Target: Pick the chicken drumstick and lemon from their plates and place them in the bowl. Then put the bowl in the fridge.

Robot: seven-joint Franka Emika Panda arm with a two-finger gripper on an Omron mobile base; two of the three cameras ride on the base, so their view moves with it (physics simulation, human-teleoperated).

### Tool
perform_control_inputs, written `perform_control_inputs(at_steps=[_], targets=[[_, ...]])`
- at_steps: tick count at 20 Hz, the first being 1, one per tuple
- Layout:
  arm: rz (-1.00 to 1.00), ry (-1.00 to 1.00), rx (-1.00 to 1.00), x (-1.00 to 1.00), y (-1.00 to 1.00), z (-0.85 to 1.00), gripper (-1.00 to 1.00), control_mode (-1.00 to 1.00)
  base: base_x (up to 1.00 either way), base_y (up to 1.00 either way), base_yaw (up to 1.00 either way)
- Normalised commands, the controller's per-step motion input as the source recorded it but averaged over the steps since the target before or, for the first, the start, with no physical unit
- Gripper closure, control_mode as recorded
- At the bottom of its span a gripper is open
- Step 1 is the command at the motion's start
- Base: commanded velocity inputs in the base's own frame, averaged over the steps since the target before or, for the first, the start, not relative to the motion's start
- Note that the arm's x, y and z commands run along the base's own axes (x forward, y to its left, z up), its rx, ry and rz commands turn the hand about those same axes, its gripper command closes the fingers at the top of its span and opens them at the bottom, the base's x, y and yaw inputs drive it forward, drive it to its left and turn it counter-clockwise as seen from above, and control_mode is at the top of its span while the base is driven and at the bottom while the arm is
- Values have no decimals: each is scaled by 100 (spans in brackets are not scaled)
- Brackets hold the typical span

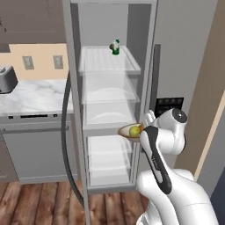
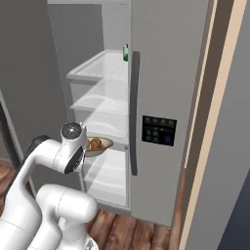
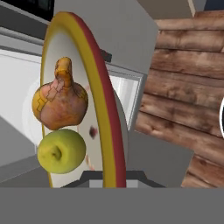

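Final step in hand: tan-rimmed cream bowl (image 3: 94, 109) clamped at its rim in closed pincer (image 3: 109, 175), held at open tall grey fridge (image 2: 161, 97), level with a middle shelf. One orange-brown drumstick (image 3: 59, 100), one yellow-green lemon (image 3: 61, 151) inside. Next: ease forward, set down flat, release.

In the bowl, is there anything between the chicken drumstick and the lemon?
No. In the hand view the chicken drumstick and the lemon lie side by side in the bowl, with nothing between them.
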Motion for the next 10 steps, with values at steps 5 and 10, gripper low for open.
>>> perform_control_inputs(at_steps=[5,10], targets=[[0,0,0,0,0,0,100,100,51,-9,7],[0,0,0,0,0,0,100,100,56,-15,1]])
